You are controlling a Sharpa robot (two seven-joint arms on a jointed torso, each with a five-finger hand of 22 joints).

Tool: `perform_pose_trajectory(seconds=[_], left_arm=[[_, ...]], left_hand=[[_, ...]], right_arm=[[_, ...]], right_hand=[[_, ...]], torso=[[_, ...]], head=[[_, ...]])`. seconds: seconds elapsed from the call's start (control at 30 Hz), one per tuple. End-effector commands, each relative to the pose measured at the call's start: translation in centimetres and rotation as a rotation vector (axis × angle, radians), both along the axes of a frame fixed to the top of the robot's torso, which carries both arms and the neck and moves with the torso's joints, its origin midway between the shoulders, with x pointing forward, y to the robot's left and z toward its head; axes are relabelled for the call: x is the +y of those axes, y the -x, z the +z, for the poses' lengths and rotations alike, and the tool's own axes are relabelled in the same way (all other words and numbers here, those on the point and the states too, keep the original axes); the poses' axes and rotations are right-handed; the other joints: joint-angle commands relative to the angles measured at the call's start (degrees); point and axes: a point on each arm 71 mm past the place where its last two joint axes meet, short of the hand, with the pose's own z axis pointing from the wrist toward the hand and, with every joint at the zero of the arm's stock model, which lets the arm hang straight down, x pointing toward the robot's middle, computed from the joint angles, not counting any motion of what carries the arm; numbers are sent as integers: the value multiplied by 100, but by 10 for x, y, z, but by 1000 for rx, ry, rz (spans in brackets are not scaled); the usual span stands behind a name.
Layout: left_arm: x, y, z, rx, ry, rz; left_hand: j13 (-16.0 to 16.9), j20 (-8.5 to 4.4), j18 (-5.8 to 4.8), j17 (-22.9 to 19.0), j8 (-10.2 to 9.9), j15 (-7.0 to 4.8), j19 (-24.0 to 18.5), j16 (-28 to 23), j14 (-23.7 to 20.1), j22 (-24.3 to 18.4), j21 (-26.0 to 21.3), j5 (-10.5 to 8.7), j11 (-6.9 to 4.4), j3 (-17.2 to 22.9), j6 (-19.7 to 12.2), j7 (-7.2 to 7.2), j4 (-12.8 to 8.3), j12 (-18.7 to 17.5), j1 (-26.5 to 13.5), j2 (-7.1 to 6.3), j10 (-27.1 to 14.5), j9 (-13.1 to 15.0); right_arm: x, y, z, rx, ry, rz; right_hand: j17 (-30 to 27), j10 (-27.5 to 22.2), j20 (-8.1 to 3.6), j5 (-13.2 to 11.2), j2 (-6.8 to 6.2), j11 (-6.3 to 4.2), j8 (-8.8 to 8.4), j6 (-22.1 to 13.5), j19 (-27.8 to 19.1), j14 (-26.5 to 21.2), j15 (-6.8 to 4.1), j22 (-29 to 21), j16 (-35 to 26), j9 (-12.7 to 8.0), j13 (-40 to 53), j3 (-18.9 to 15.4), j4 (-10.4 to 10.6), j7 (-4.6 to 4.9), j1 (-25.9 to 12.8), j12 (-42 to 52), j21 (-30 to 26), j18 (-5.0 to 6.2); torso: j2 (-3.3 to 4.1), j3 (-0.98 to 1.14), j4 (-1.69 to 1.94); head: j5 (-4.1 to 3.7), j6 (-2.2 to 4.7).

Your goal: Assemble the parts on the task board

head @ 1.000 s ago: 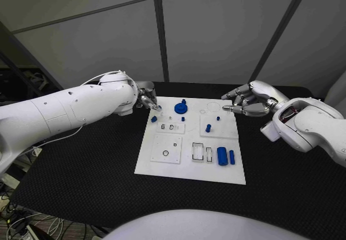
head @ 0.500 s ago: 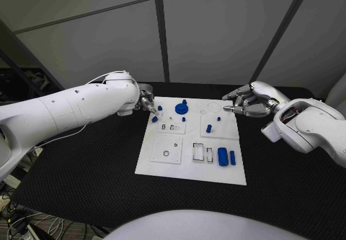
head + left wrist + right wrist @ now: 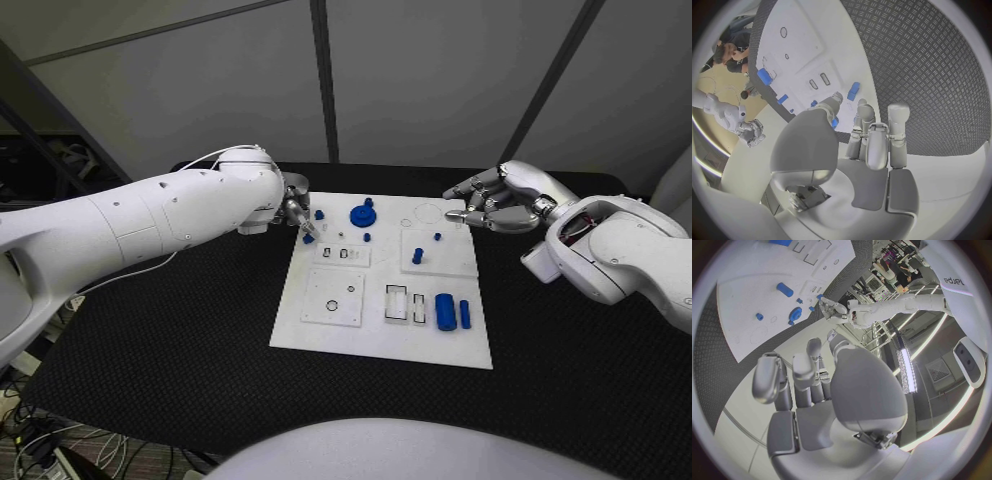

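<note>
Blue plastic part [image 3: 309,238] sits at the left robot hand's [image 3: 296,208] fingertips, at the white task board's [image 3: 378,328] far-left corner — pinched or merely touched, I cannot tell, though presumably positioned for seating. Right robot hand [image 3: 495,203] hovers beyond the board's far corner, fingers curled on nothing. Black textured bench [image 3: 173,330] beneath.

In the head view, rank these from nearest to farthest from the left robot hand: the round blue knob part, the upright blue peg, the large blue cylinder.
1. Round blue knob part, far edge of the board, closest to the left robot hand.
2. Upright blue peg, mid-board.
3. Large blue cylinder, near right corner.
</note>
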Motion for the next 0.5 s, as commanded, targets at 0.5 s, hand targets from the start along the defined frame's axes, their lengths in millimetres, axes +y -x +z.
perform_pose_trajectory(seconds=[0.5], left_arm=[[-6, -2, -6, 34, -27, -17]], left_hand=[[-52, 2, -307, 580, 14, -47, 36, 29, 343, 3, -20, -3, -2, -83, -22, -40, -92, -18, 389, 187, -22, 43]], right_arm=[[2, 0, 1, -5, -3, 11]], right_hand=[[8, 26, 13, 27, 9, -11, -18, 43, 38, 29, -1, 4, -14, -6, -3, 2, 26, -12, -55, 21, -26, 61]], torso=[[0, 3, -1]], head=[[-22, -20]])
